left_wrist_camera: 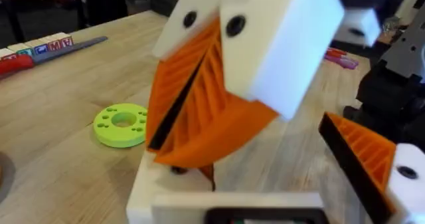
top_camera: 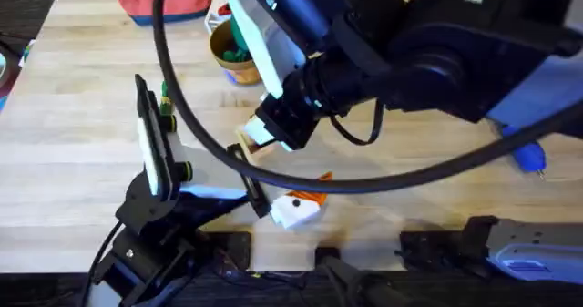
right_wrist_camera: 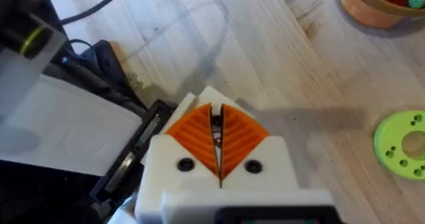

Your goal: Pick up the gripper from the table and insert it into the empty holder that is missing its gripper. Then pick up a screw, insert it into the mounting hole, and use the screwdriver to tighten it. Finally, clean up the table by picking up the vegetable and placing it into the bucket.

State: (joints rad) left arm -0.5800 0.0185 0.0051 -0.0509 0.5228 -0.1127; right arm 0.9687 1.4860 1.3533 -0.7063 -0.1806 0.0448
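Note:
My right gripper (top_camera: 273, 132) (right_wrist_camera: 217, 127) reaches across the middle. Its orange ribbed pads are shut, with a thin dark piece nipped at their tips. The pads press down over the cream-white holder (left_wrist_camera: 143, 197), one finger of my open left gripper (top_camera: 305, 199) (left_wrist_camera: 259, 181). The other left finger (left_wrist_camera: 372, 161) carries an orange pad. I cannot tell the loose orange gripper piece from the pads. The blue screwdriver (top_camera: 528, 155) lies at the right. The copper bucket (top_camera: 216, 45) (right_wrist_camera: 365, 14) stands at the back with green and red toys inside. Whether the vegetable is among them I cannot tell.
A lime-green ring disc (left_wrist_camera: 121, 123) (right_wrist_camera: 405, 144) lies flat on the wood near the grippers. A red pouch (top_camera: 164, 2) sits at the back edge. A black cable (top_camera: 178, 107) arcs over the table's middle. A red-handled tool (left_wrist_camera: 20, 61) lies farther off.

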